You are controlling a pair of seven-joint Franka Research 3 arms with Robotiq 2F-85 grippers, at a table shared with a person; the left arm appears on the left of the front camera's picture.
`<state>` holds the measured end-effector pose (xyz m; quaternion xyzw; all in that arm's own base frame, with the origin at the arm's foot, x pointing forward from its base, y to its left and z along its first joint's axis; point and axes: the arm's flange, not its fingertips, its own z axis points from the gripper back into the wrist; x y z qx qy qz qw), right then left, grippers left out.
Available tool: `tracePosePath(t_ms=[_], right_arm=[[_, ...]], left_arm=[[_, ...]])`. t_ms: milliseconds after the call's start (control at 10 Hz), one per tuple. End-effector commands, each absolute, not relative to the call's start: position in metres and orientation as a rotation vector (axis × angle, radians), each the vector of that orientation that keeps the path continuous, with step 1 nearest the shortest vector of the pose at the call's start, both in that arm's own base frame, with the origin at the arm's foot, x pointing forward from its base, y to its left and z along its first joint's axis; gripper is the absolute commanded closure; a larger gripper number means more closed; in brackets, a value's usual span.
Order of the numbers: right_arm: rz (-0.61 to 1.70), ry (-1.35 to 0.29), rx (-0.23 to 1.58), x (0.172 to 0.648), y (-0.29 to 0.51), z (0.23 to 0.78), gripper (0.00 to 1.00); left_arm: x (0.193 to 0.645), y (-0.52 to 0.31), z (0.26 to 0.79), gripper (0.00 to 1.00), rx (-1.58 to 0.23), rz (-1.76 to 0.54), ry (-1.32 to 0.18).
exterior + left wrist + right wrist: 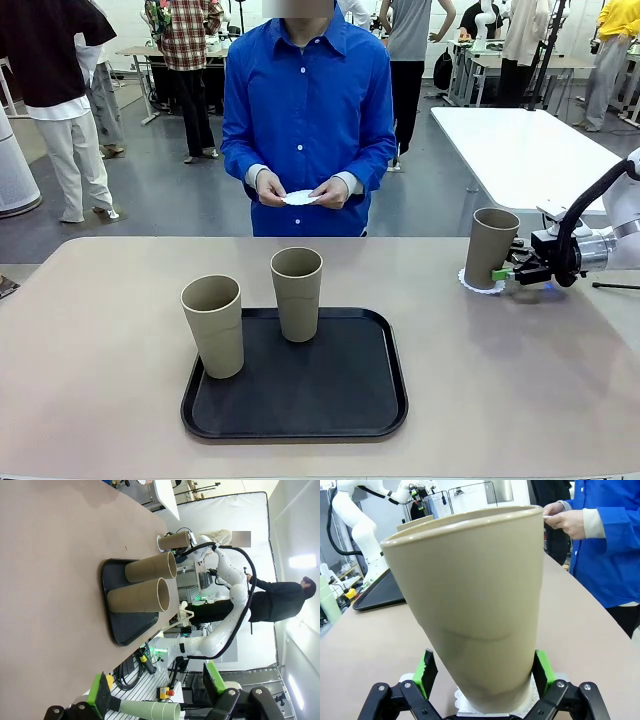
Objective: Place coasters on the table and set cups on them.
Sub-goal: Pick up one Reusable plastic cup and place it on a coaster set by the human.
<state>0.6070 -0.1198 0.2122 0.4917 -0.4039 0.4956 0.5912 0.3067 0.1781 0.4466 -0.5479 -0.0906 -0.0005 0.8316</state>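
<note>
Standing upright on a lace-edged coaster [468,284], well to the right of the black tray [340,392], one cup [493,245] is flanked at its base by the right gripper [498,272], whose jaws are spread and grasp nothing; withdrawal straight back, away from the tray, seems called for.

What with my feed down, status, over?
Right gripper open, straddling cup on coaster. Left gripper open, holding nothing. Two cups on tray; nothing in the way.
</note>
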Motion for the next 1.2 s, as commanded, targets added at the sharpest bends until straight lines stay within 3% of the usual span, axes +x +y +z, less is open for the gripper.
tracePosePath(t_ms=[0,1100], right_arm=[[1.174,-0.919,1.165,0.614,-0.123,0.214,0.0],[1.162,-0.948,1.147,0.622,-0.137,0.223,0.0]], left_arm=[[0.305,0.179,0.448,0.0,-1.166,-0.004,-0.196],[0.305,0.179,0.448,0.0,-1.166,-0.004,-0.196]])
